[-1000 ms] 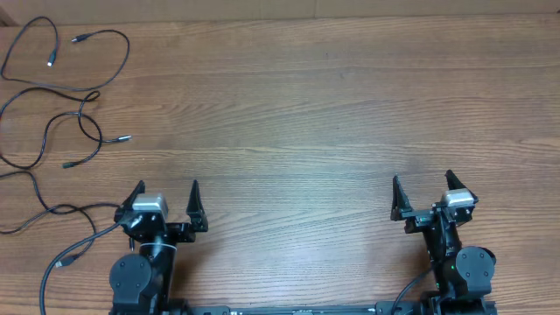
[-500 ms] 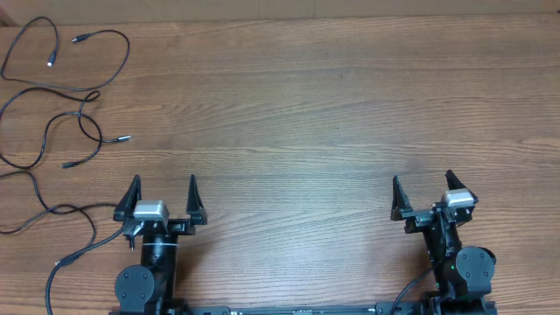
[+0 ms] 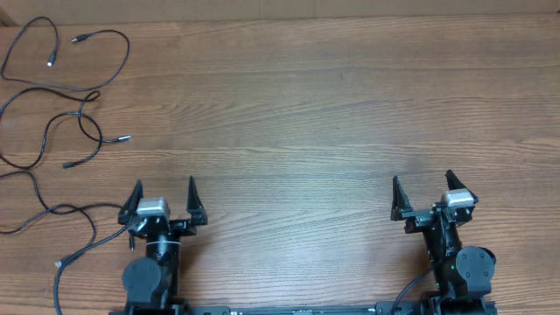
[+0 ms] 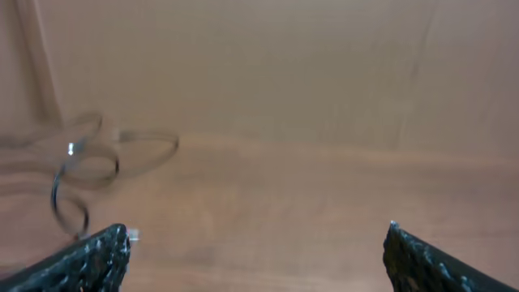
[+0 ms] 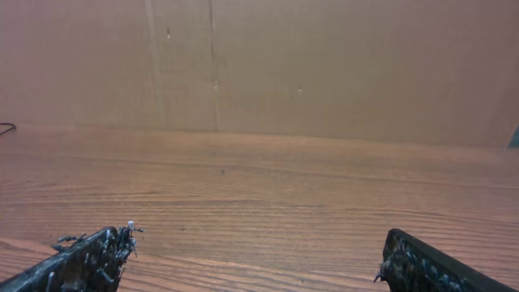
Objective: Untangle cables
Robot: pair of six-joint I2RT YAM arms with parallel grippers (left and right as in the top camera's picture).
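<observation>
Setting: a robot test bench, of the kind found in a lab or workshop. Evidence: a bare wood-grain table (image 3: 332, 114) with a left arm (image 3: 150, 267) and a right arm (image 3: 459, 262) mounted on a black rail (image 3: 297, 311) at its near edge; plain brown cardboard panels (image 5: 324, 65) along its far edge; loose cables (image 3: 86, 93) on its far left corner

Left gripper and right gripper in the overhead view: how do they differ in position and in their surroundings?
The left gripper sits close to the cables; the right gripper is far from them. One of them lies right beside the left gripper, while only bare table surrounds the right gripper. Both are open, empty and facing the same way.
</observation>
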